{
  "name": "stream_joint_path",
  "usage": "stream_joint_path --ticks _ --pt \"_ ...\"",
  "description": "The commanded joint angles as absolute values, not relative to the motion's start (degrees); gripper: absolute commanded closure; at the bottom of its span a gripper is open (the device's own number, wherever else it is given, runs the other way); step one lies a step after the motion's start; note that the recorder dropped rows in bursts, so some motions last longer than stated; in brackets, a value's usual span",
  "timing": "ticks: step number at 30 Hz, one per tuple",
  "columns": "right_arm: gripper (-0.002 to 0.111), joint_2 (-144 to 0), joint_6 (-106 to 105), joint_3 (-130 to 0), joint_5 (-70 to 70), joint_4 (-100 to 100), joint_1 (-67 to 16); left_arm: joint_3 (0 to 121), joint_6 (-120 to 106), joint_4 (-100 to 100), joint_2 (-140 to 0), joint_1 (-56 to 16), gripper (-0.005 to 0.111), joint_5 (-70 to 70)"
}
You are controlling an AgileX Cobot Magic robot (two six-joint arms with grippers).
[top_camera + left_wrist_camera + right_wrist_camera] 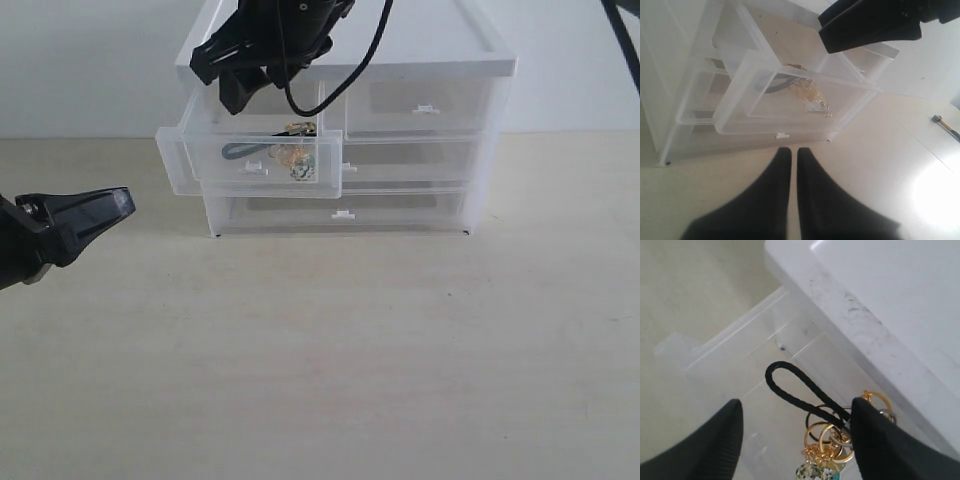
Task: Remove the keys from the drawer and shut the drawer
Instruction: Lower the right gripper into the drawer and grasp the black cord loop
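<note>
The drawer (182, 160), the upper-left small one of the cabinet, is pulled out, and the keys (297, 155) lie inside near its right end. My right gripper (218, 88) hangs open just above the drawer's back. In the right wrist view its fingers (796, 405) straddle the keys (832, 440), gold and silver rings on a black cord loop (790, 386), without touching them. My left gripper (122, 203) is shut and empty, well above the table left of the cabinet. The left wrist view shows the same gripper (794, 151) pointing at the drawer (740, 112) and keys (812, 95).
The white translucent cabinet (430, 50) stands at the back of the beige table (330, 360). Its right small drawer (425, 105) and the two full-width drawers (410, 158) (345, 212) are closed. A small yellow-handled object (946, 126) lies on the table.
</note>
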State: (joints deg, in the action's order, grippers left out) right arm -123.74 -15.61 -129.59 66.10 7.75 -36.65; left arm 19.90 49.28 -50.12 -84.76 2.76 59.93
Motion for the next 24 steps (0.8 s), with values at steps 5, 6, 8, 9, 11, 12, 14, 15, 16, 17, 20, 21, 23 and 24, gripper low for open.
stream_joint_path --ticks 5,6,8,9,11,12,14,15,16,17,20,21,23,24 --pt "0.053 -126.74 -17.22 -129.23 66.03 5.50 -36.61 20.11 49.41 -50.35 -84.36 2.78 0.103 59.83" --pt "0.053 -126.74 -17.65 -129.23 66.39 5.02 -36.61 20.11 49.41 -50.35 -84.36 2.78 0.103 59.83" --pt "0.053 -126.98 -18.57 -129.23 67.34 4.80 -36.61 20.11 49.41 -50.35 -84.36 2.78 0.103 59.98" --pt "0.053 -127.23 -19.11 -129.23 67.75 4.56 -36.61 20.11 49.41 -50.35 -84.36 2.78 0.103 59.98" --pt "0.053 -127.99 -20.11 -129.23 68.34 4.33 -36.61 20.11 49.41 -50.35 -84.36 2.78 0.103 59.98" --pt "0.053 -128.29 -20.11 -129.23 68.34 3.97 -36.61 20.11 49.41 -50.35 -84.36 2.78 0.103 59.98" --pt "0.053 -128.89 -20.11 -129.23 68.34 3.49 -36.61 20.11 49.41 -50.35 -84.36 2.78 0.103 59.98" --pt "0.053 -129.13 -20.11 -129.23 68.34 3.49 -36.61 20.11 49.41 -50.35 -84.36 2.78 0.103 59.98" --pt "0.053 -129.37 -20.25 -129.23 68.22 3.03 -36.61 20.11 49.41 -50.35 -84.36 2.78 0.103 59.98" --pt "0.053 -129.51 -20.66 -129.23 68.22 3.05 -36.61 20.11 49.41 -50.35 -84.36 2.78 0.103 59.98" --pt "0.053 -130.04 -21.16 -129.23 67.49 1.86 -36.61 20.11 49.41 -50.35 -84.36 2.78 0.103 59.98" --pt "0.053 -130.34 -21.27 -129.23 67.54 1.86 -36.61 20.11 49.41 -50.35 -84.36 2.78 0.103 59.98" --pt "0.053 -130.82 -21.61 -129.23 67.54 1.71 -36.61 20.11 49.41 -50.35 -84.36 2.78 0.103 59.98" --pt "0.053 -130.95 -21.61 -129.23 67.09 1.71 -36.61 20.11 49.41 -50.35 -84.36 2.78 0.103 59.98"
